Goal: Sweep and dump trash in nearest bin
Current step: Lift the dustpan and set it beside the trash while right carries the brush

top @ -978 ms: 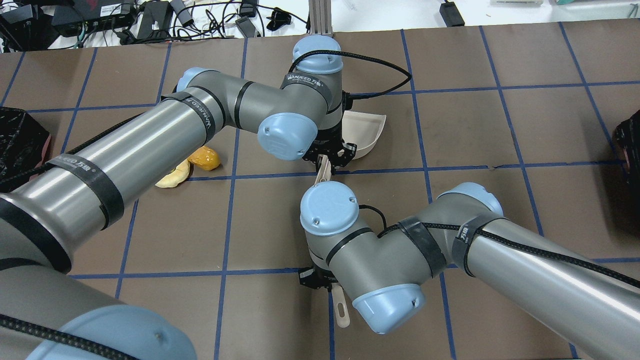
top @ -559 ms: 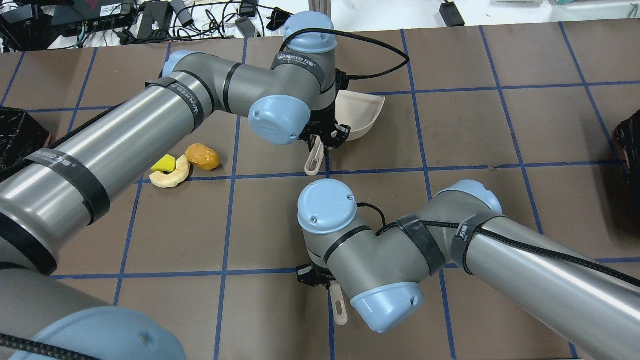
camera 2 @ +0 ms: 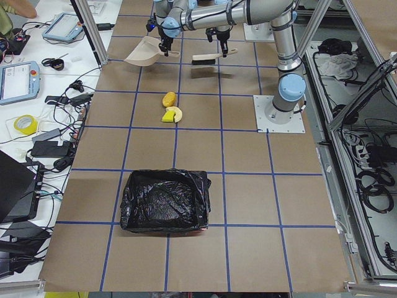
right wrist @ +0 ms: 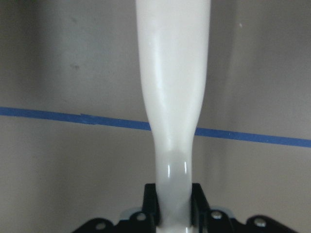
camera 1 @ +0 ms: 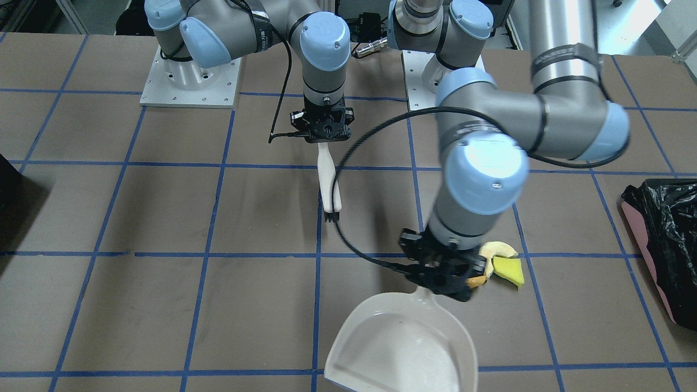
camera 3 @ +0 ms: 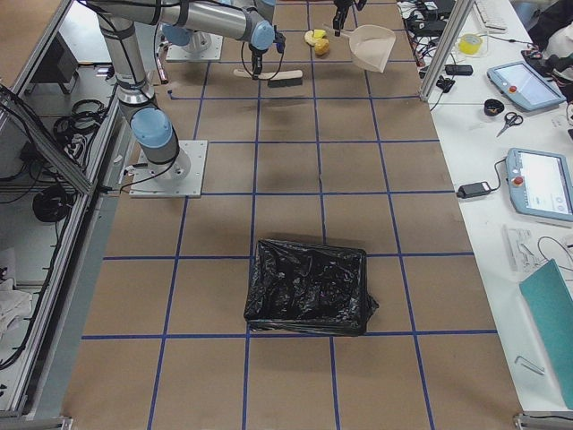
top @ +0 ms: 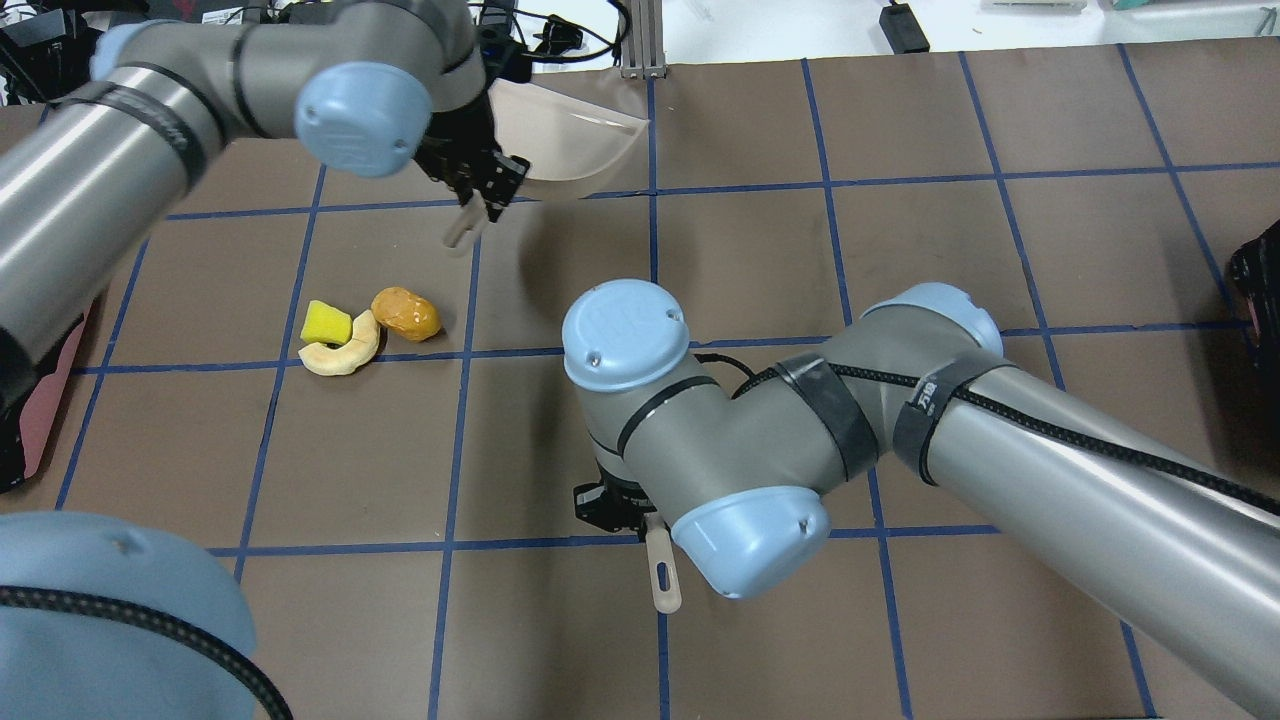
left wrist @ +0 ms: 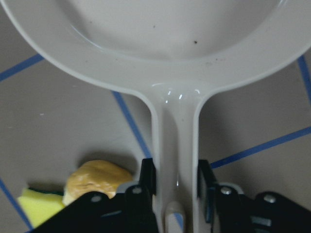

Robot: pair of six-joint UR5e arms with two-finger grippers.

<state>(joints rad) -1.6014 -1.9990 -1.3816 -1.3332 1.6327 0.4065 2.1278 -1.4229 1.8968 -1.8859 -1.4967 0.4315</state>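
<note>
The trash lies together on the table: an orange-brown lump (top: 405, 313), a cream peel (top: 340, 352) and a yellow-green wedge (top: 326, 323). My left gripper (top: 480, 182) is shut on the handle of the white dustpan (top: 565, 140), held beyond the trash toward the far edge. The left wrist view shows the handle (left wrist: 175, 131) between the jaws, with the lump (left wrist: 95, 178) at lower left. My right gripper (top: 622, 505) is shut on the white brush handle (top: 662, 580), near the table's middle. The bin (camera 1: 667, 234), pink-sided with a black bag, stands at the table's left end.
A second black-lined container (camera 3: 309, 287) stands toward the table's right end, and shows as a dark shape at the overhead view's right edge (top: 1260, 280). Cables and power bricks (top: 300, 40) lie beyond the far edge. Blue tape lines grid the brown table (top: 960, 250).
My left arm has swung the dustpan from the table's middle toward the far left, uncovering the trash. My right arm has shifted slightly left with the brush.
</note>
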